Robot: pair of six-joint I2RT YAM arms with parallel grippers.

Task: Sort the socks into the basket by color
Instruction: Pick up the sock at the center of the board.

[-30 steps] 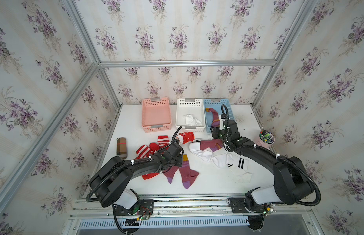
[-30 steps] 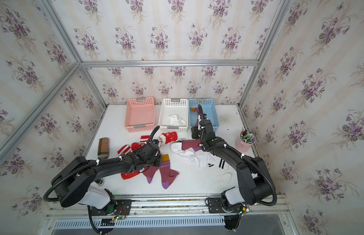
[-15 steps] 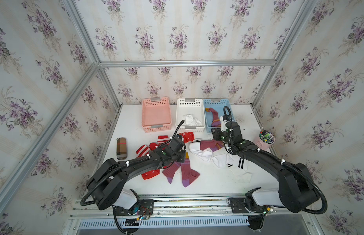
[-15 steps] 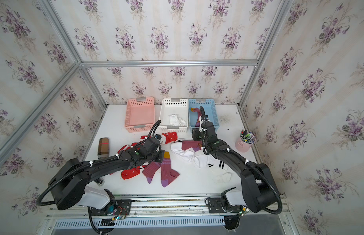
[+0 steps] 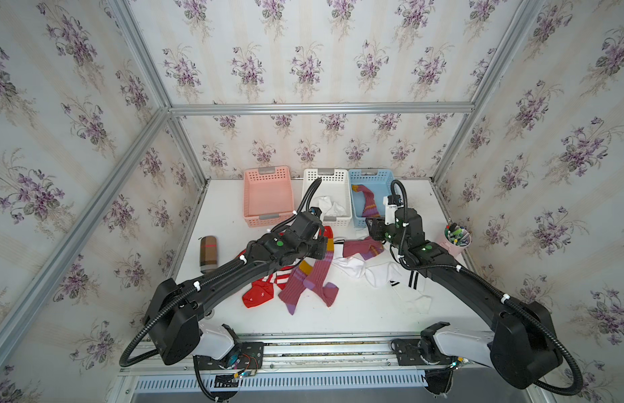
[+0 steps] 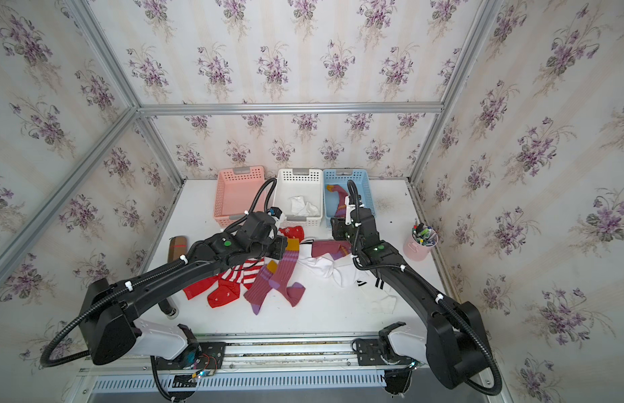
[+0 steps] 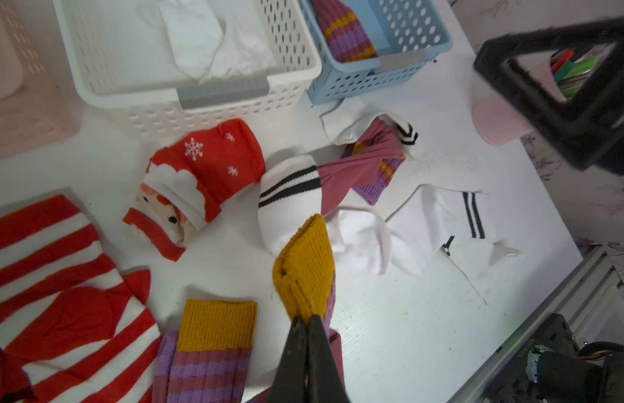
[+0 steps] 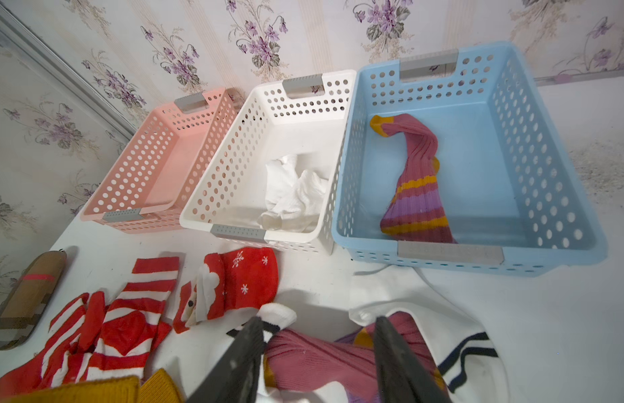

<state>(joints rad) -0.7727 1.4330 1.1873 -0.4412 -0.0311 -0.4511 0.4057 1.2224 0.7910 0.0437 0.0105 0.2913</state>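
- The left gripper [image 7: 306,318] is squeezed tight on the yellow cuff of a dark pink ribbed sock [image 7: 305,258]. The sock's foot end lies on the white table [image 5: 356,314].
- A second dark pink sock with a yellow cuff [image 7: 214,335] lies just beside it, next to the red-and-white striped socks [image 7: 59,279].
- The right gripper [image 8: 319,321] has its jaws well apart and grips nothing. It hangs over another dark pink sock [image 8: 321,359], which lies on white socks with black bands [image 8: 453,331].
- A red Santa sock [image 8: 240,279] lies near the white plastic basket [image 8: 234,167], which has a white sock [image 8: 293,192] in it.
- The blue plastic basket [image 8: 534,146] holds a dark pink striped sock [image 8: 415,188].
- The pink plastic basket [image 8: 136,174] stands on the white basket's other side.
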